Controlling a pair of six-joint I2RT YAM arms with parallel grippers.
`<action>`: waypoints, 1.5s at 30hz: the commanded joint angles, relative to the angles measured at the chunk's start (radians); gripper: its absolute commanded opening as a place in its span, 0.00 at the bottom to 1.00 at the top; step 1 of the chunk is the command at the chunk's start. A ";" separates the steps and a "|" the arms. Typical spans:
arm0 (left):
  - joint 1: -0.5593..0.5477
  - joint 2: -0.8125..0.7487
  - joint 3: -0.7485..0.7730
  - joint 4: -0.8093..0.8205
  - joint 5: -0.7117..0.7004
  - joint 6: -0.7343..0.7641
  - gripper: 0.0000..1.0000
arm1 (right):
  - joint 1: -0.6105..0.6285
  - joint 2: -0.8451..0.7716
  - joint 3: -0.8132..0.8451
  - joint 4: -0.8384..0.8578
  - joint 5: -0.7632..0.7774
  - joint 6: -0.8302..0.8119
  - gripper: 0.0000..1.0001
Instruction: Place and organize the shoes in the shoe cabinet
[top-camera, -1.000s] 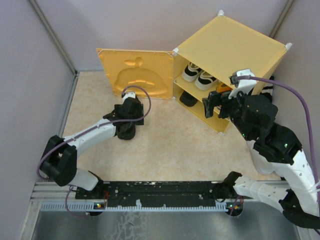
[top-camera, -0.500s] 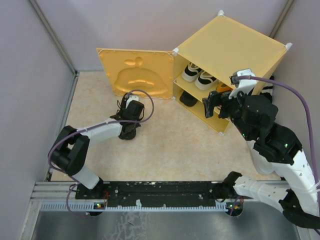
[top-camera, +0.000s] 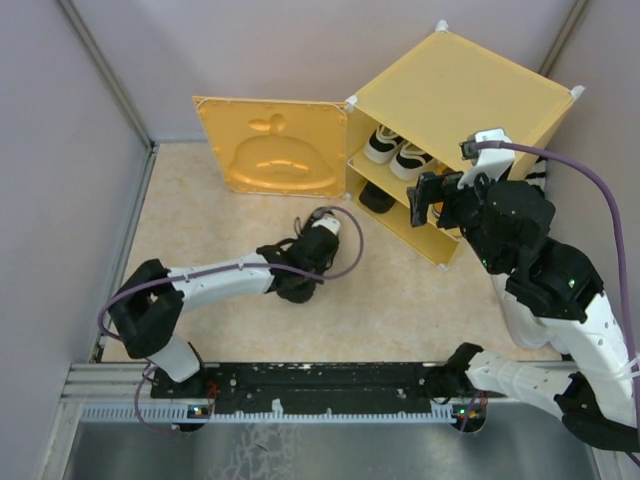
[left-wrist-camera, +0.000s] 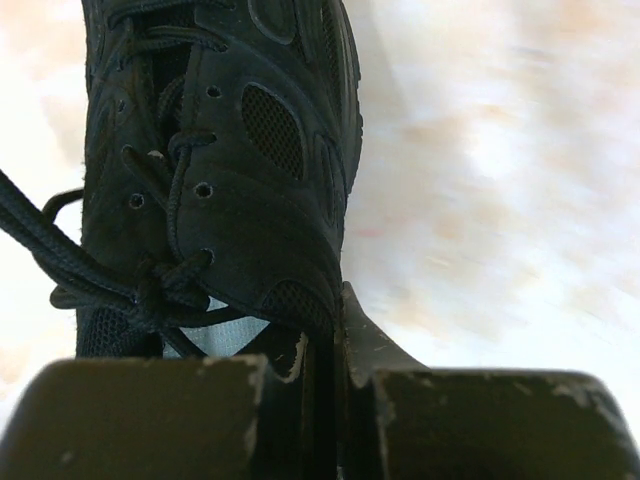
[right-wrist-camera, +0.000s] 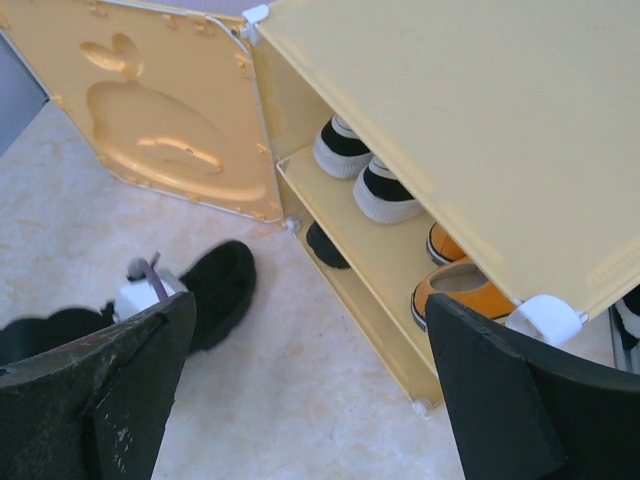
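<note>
Shoes of the black-and-white pair (right-wrist-camera: 378, 190) stand on the inner shelf of the shoe cabinet (top-camera: 460, 90), which sits at the far right corner of the bench (top-camera: 380, 310) with its door (top-camera: 270, 150) swung open along the far edge. Orange shoes (right-wrist-camera: 480, 298) lie on the same shelf, nearer to the right edge, and one black shoe (right-wrist-camera: 325, 247) is in the compartment below. We see the other black shoe (left-wrist-camera: 230, 200) near the middle of the bench, well apart from the cabinet; the left claw (left-wrist-camera: 335, 322) is clenched on the rim of its opening, beside the laces. We cannot tell whether its sole touches the bench. The right claw (top-camera: 422, 200) hovers just before the open front of the cabinet, its jaws spread wide and grasping nothing.
</note>
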 joint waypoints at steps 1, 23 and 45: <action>-0.109 -0.030 0.104 0.060 0.124 0.066 0.00 | -0.004 0.021 0.083 0.019 0.027 -0.029 0.98; -0.154 0.398 0.496 0.410 0.384 0.232 0.00 | -0.004 -0.016 0.091 -0.009 0.067 -0.044 0.98; -0.155 0.333 0.499 0.391 0.418 0.239 0.99 | -0.004 -0.019 0.055 0.000 0.060 -0.038 0.98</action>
